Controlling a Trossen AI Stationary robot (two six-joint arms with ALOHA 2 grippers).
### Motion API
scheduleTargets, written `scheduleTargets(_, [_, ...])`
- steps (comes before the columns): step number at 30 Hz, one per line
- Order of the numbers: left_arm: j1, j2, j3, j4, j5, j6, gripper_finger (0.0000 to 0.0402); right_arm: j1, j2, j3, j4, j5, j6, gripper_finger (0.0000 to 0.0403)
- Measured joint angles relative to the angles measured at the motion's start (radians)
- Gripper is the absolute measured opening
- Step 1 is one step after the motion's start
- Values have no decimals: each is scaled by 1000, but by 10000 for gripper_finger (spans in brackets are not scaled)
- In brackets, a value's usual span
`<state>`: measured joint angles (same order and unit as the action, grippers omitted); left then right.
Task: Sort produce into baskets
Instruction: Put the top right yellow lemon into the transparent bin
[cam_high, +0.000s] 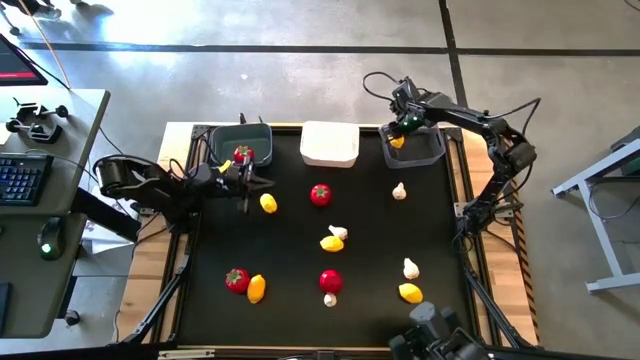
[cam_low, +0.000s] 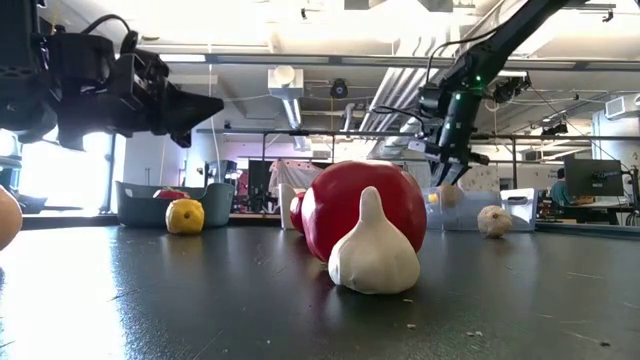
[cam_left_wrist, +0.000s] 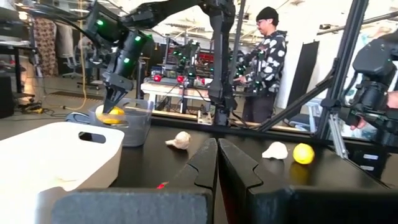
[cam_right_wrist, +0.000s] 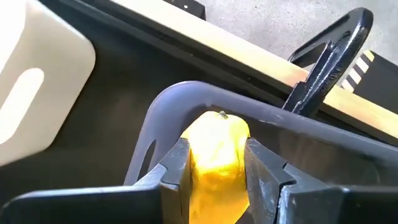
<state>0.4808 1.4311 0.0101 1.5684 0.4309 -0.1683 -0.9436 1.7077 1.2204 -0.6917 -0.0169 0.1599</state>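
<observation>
- The right end effector (cam_high: 399, 137) is clenched on a yellow lemon (cam_right_wrist: 214, 163), its two dark fingers (cam_right_wrist: 176, 167) pressed on either side, over the far left corner of the right dark grey basket (cam_high: 415, 147) at the table's far right corner.
- In the right wrist view the lemon sits above the grey basket's curved rim, with the white basket (cam_high: 329, 144) off to one side and a black clamp (cam_right_wrist: 329, 59) on the wooden table edge beyond.
- The left end effector (cam_high: 249, 178) hovers just in front of the left dark grey basket (cam_high: 240, 145); its fingers are pressed together and hold nothing.
- That left basket holds a red tomato (cam_high: 243, 155).
- Loose on the black table (cam_high: 370, 240): a lemon (cam_high: 268, 203) just beside the left end effector, a tomato (cam_high: 320, 194) mid-table, and a garlic bulb (cam_high: 399, 191) in front of the right basket.
- Nearer the middle, a lemon (cam_high: 331, 243) touches a garlic bulb (cam_high: 339, 232).
- Along the near side lie a tomato (cam_high: 236, 280) touching a lemon (cam_high: 257, 288), a tomato (cam_high: 330, 281) with a garlic bulb (cam_high: 330, 299) just beside it, and a garlic bulb (cam_high: 410, 268) above a lemon (cam_high: 410, 292).
- In the low view that tomato and garlic pair fills the foreground, blocking much of the table behind.
- A person (cam_left_wrist: 266, 59) in a patterned top stands beyond the table.
</observation>
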Motion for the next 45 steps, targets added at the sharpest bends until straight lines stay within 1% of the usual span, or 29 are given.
scheduleTargets(10, [31,0,0,0,0,-5,0,-23,0,-1,-3,83,112,90])
scheduleTargets(20, [31,0,0,-11,0,-12,0,-54,0,-1,27,106,154,90])
scheduleTargets(22, [31,0,0,-24,0,-12,0,-54,0,-1,24,102,150,90])
scheduleTargets(25, [31,0,0,-36,0,-13,0,-37,0,-1,30,60,146,90])
scheduleTargets(30, [31,0,0,-37,0,-13,0,-10,9,-1,49,61,181,90])
scheduleTargets(38, [31,0,0,-38,0,-13,0,1,102,-1,80,68,220,91])
scheduleTargets(41, [30,0,0,-39,4,-14,0,7,118,-2,88,72,208,101])
scheduleTargets(45, [29,0,0,-39,4,-15,0,24,118,-2,89,90,180,138])
